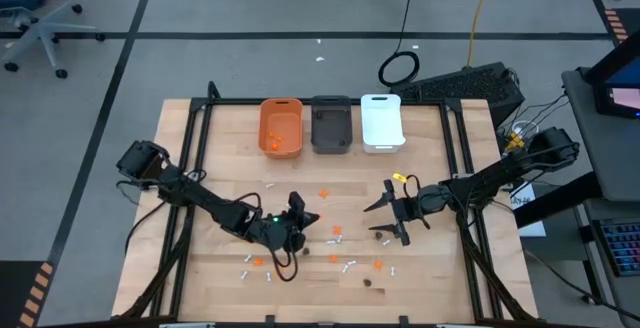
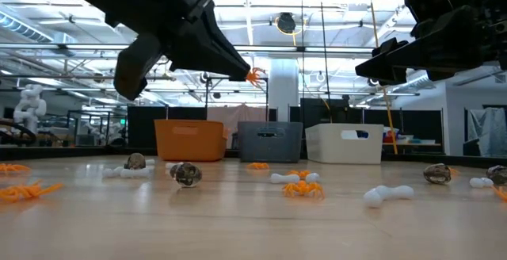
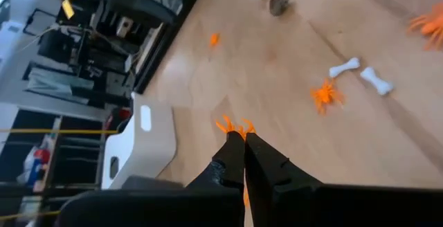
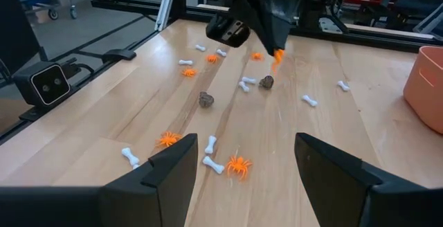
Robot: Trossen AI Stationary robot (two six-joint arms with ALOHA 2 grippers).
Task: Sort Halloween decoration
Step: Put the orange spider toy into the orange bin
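Table (image 1: 200, 148): pale wood, bearing everything below; both arms work over its near half.

Bins, in a row along the far edge: orange bin (image 1: 281, 126), dark grey bin (image 1: 331, 124), white bin (image 1: 381, 122). The orange bin already holds a few orange pieces, so we read it as the home for the piece now in hand.

Left gripper (image 1: 316, 217): raised above the table, left of centre, its fingers pressed together on a small orange spider (image 3: 235, 126) whose legs splay out past the tips. Seen from table height, the piece (image 2: 255, 75) hangs well clear of the wood.

Right gripper (image 1: 385, 220): waiting right of centre, jaws spread wide and holding nothing, high over the scatter.

Remaining decoration, loose on the near half: orange spiders (image 4: 237, 165), white bones (image 4: 214, 165), dark lumps (image 4: 205, 100).

Handling note, as we judge it: the pinch catches only the spider's edge, so we would keep the fingers firmly together and carry it smoothly, without jerks. We would stay at this height across the table to clear the bin's rim, stop over the middle of the orange bin, and only then part the fingers. A release near the wall risks the light piece bouncing out or landing in the grey bin next door.
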